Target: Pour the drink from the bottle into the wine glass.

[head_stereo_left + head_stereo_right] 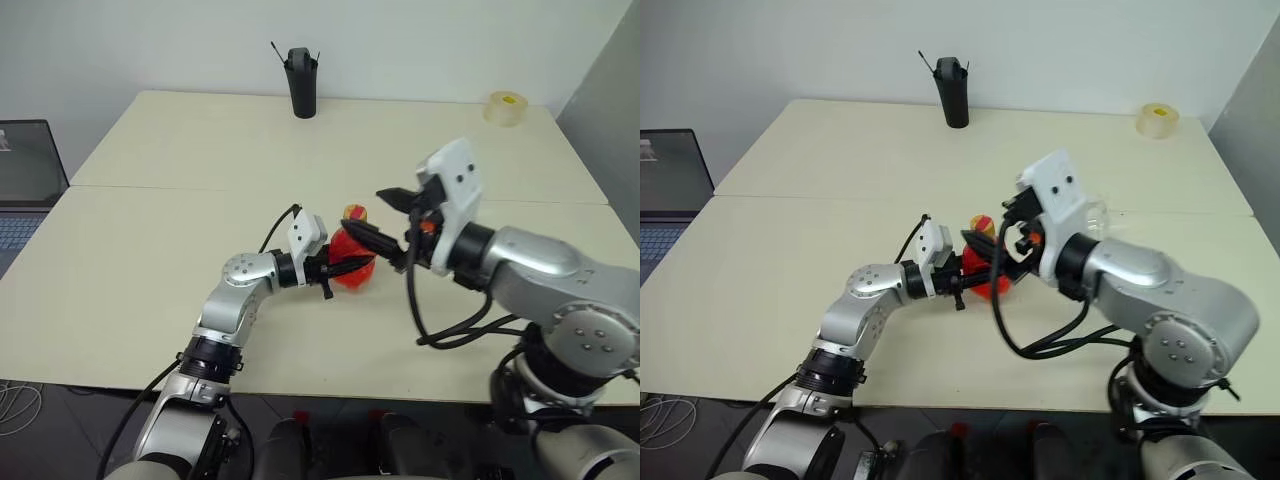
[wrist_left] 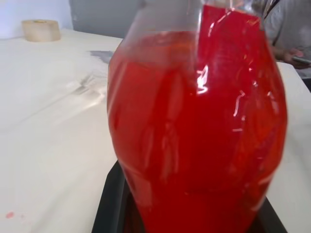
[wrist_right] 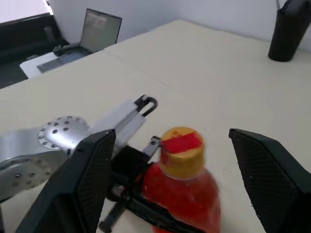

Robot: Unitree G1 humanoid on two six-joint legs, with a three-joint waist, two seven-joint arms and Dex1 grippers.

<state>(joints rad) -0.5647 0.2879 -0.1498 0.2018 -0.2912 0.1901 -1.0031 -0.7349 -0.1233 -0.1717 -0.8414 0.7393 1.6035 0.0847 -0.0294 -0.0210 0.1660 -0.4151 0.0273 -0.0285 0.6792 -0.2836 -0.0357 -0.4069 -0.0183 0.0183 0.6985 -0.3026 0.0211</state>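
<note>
Left gripper [image 1: 345, 268] clamps the bottle [image 3: 182, 187] upright over the table's [image 1: 150, 200] middle, full of the drink [image 2: 194, 136]. Right gripper [image 3: 175, 174] stands with fingers wide apart over the bottle's neck. Cap is on; a tilt or bump probably wouldn't spill. Wine glass [image 1: 1098, 213] partly hidden behind the right arm.

From my head cameras the bottle [image 1: 352, 262] is mostly covered: the left gripper [image 1: 345, 266] wraps its body and the right gripper [image 1: 385, 220] crosses in front of it. I can only make out a clear rim of the wine glass [image 1: 1098, 213] behind the right wrist. In the left wrist view the bottle's top and base run off the frame, and the drink [image 2: 194, 141] blocks whatever stands behind. A person's hand [image 2: 287, 52] is cut off at the edge. The laptop [image 1: 25, 185] is cropped too.
</note>
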